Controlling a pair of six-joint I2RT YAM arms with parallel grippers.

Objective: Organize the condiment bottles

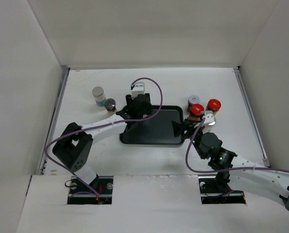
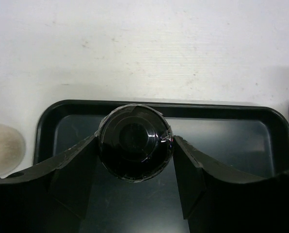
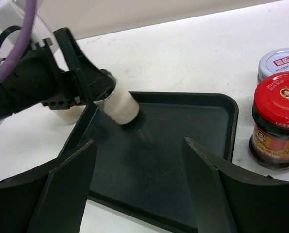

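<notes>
The counter (image 1: 183, 82) lies under both arms, with the tray (image 1: 159, 131) directly beneath both tools.

The left tool (image 2: 135, 145) is clenched on a pale bottle (image 3: 121, 106), pinching it at its black cap. The bottle hangs tilted below the fingers, with its base down in the tray's corner. Whether the base touches the tray floor cannot be told.

The right tool (image 3: 138, 141) is released and empty. It hovers high over the tray's other end and faces the left tool. Just to its right, outside the tray rim, stands a red-lidded jar (image 3: 279, 124), with a silver-lidded jar (image 3: 280, 60) beyond it.

- **Toppling:** Let go at this slant, the bottle would likely tip over and roll across the tray. It needs standing upright first.
- **Slipping:** The hold is on the cap alone, so the smooth round cap could twist or slide out between the fingers.
- **Collision:** With both tools over one tray, a forward move by the right could strike the left tool or the bottle.
- **Knocking a jar:** A rightward swing of the right tool could knock the red-lidded jar into its neighbour.
</notes>
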